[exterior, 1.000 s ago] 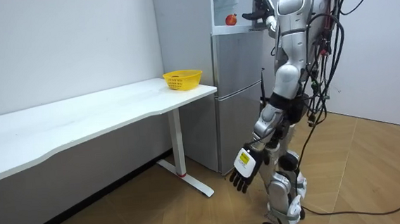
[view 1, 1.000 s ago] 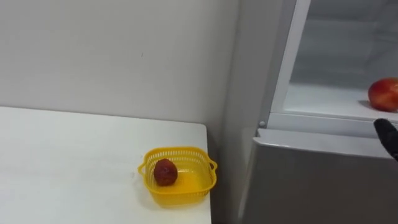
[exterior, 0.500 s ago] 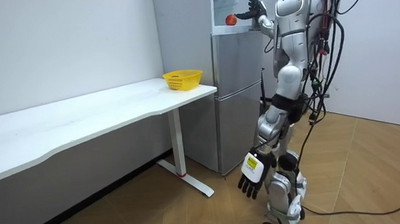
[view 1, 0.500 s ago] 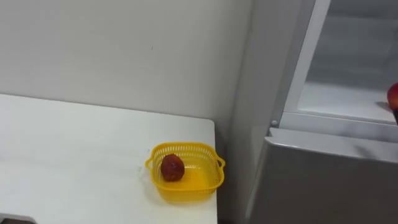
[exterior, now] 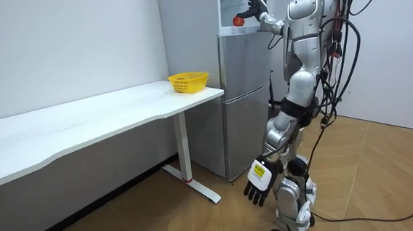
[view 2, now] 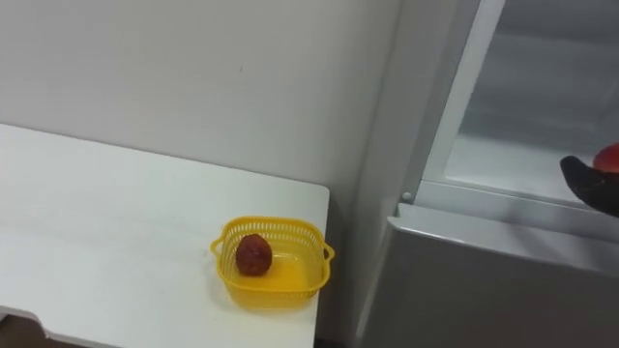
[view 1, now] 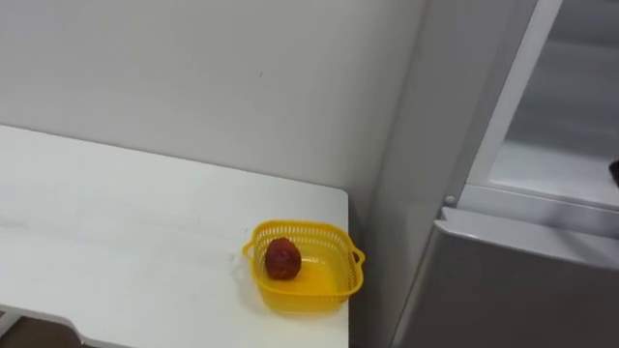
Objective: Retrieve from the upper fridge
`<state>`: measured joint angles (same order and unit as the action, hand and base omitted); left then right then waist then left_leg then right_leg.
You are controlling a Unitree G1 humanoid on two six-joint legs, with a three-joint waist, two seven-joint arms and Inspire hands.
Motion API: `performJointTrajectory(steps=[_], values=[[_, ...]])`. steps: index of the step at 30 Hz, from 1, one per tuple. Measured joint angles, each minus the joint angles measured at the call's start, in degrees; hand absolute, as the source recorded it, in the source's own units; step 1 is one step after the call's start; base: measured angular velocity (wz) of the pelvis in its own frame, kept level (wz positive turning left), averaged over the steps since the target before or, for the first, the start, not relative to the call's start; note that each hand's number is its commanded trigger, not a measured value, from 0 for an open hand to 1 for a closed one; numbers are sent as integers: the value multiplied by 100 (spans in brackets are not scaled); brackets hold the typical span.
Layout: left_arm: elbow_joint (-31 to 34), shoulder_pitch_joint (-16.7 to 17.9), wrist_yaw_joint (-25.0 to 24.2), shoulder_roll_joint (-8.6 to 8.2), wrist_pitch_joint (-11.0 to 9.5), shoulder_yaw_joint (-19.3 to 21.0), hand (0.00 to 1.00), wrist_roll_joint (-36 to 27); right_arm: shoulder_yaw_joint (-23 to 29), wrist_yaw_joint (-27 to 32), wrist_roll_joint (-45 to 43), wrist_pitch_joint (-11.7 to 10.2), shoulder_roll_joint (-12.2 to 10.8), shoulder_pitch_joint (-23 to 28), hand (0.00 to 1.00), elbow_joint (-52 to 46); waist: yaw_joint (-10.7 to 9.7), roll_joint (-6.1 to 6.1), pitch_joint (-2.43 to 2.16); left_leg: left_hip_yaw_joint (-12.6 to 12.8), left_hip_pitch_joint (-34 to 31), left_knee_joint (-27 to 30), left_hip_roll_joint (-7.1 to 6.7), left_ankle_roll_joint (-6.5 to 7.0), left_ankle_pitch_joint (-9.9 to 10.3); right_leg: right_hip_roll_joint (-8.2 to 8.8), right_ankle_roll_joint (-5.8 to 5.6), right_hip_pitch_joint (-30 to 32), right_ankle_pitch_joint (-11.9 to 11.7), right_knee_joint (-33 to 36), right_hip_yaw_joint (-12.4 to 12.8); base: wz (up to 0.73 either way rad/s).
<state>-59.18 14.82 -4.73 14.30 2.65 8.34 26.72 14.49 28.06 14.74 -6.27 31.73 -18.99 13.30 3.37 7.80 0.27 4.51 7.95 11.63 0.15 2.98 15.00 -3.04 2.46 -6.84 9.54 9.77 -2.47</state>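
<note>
Fingers point(exterior: 252, 1) spread beside red fruit point(exterior: 238, 20).

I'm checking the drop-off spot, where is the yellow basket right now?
The yellow basket sits on the white table, at its right end near the corner by the fridge, with a dark red fruit lying in its left half.

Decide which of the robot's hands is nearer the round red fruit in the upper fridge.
Right. The right hand is raised beside the round red fruit, fingers spread; the left hand hangs open by the leg, far below it.
</note>
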Motion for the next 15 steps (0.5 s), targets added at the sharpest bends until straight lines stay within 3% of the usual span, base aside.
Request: performJointTrajectory(steps=[4,8,15], values=[[7,48,-23,45,10,17,0,10,-66,-159,23,10,204,-2,0,75,3,-6,1,0,-31,3,1,0,0,0,2,23,-1,6,-3,0],[22,45,-42,51,80,-12,0,-16,-424,-268,298,61,561,-282,0,628,-37,10,-10,-18,-51,-13,1,-1,0,7,4,33,-2,9,-49,2],[28,68,-43,156,107,-16,0,-15,-554,-251,577,208,708,-579,0,967,-36,52,-39,-20,-45,-3,19,-8,-4,7,4,48,-2,2,-56,0]])
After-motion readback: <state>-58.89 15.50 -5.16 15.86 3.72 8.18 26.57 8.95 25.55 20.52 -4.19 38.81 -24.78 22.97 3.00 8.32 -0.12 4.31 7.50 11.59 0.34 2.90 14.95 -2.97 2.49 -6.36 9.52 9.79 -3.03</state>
